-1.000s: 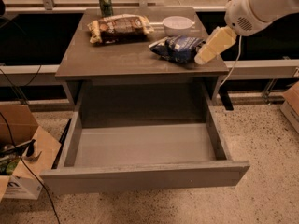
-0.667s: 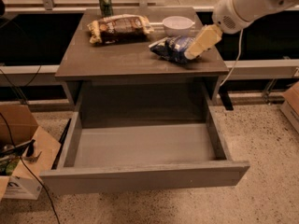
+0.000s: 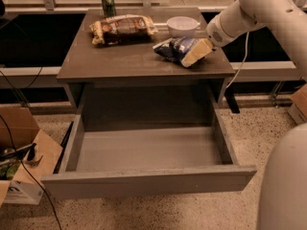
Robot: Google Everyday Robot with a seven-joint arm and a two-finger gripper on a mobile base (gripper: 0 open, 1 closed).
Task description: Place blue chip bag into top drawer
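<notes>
The blue chip bag (image 3: 171,48) is lying on top of the desk (image 3: 120,59), near the right edge and a bit toward the front. It is not in the drawer yet.

The claw (image 3: 194,53) is reaching in from the right side of the desk. It is sitting right at the right end of the blue chip bag and is touching it there. The rest of the bag is sticking out to the left of the claw. I cannot tell if the claw is spread or pinching the bag. The white arm (image 3: 249,8) is coming down from above the desk's right back corner.

The top drawer (image 3: 148,183) is hanging out wide open from the front of the desk, just under the desk top. Its grey inside is showing.

A brown snack bag (image 3: 122,28) is lying at the back left of the desk. A white bowl (image 3: 182,25) is sitting at the back right, just behind the blue chip bag. A green can (image 3: 108,1) is standing at the back edge. A cardboard box (image 3: 26,143) is sitting on the floor to the left of the desk.
</notes>
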